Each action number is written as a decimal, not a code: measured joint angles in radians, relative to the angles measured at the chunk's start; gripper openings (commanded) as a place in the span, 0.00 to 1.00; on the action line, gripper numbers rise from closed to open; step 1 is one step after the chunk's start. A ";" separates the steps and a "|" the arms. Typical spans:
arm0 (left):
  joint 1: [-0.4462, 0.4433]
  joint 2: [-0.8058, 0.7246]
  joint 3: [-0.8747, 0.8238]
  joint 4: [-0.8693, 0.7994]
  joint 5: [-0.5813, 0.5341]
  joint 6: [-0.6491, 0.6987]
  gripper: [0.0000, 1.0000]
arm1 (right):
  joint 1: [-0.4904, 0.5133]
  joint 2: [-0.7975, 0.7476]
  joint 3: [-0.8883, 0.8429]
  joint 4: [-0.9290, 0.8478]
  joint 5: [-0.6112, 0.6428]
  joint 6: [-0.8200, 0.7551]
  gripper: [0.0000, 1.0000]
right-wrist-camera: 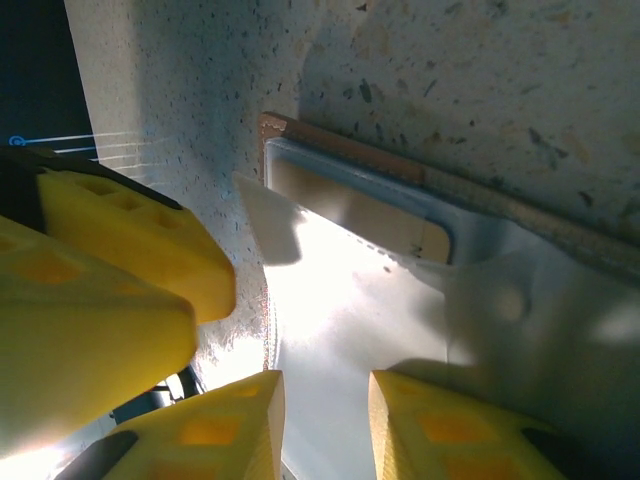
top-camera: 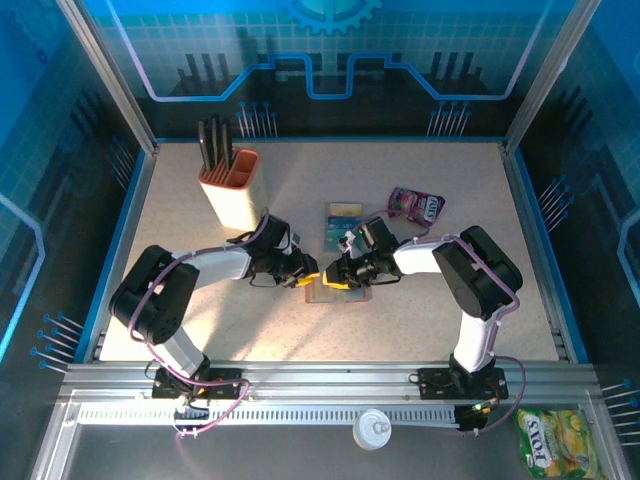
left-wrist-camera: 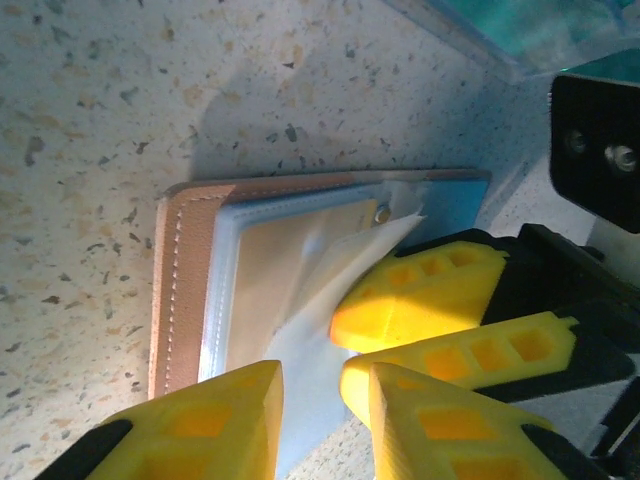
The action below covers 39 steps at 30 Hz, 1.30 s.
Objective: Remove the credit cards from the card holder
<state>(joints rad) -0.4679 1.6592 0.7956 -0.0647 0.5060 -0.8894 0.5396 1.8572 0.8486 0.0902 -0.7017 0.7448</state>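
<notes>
Card holder [top-camera: 322,293] lies open and flat in the middle of the table [top-camera: 420,320]. One tan card [left-wrist-camera: 280,265] sits in its pocket. Far left stands the knife block [top-camera: 230,195]. Next comes the left gripper [top-camera: 308,277], close over the holder, its fingers a little apart and holding nothing. The right gripper [top-camera: 337,278] faces it, fingers a little apart too, tips by the clear flap [left-wrist-camera: 390,235]. Just behind lie tan and teal cards in a clear plastic tray, then a pink pouch [top-camera: 417,205].
</notes>
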 measured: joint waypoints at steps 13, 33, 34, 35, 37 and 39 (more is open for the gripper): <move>-0.006 0.035 0.000 0.029 0.000 -0.003 0.33 | -0.004 0.000 -0.006 0.012 -0.010 0.008 0.30; -0.006 0.044 0.000 0.051 0.009 -0.004 0.31 | -0.005 0.000 -0.010 0.020 -0.011 0.009 0.30; -0.007 0.044 0.000 0.053 0.012 -0.006 0.29 | -0.005 0.000 -0.010 0.020 -0.011 0.011 0.30; -0.007 0.044 0.000 0.056 0.014 -0.008 0.27 | -0.005 0.000 -0.010 0.020 -0.011 0.011 0.30; -0.008 0.044 -0.001 0.063 0.016 -0.015 0.25 | -0.005 0.000 -0.010 0.020 -0.011 0.012 0.30; -0.010 0.044 -0.003 0.071 0.020 -0.022 0.22 | -0.005 0.000 -0.011 0.022 -0.011 0.012 0.30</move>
<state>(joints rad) -0.4774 1.7031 0.7921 0.0063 0.5259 -0.9112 0.5346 1.8572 0.8375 0.1120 -0.7124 0.7567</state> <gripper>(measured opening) 0.237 0.301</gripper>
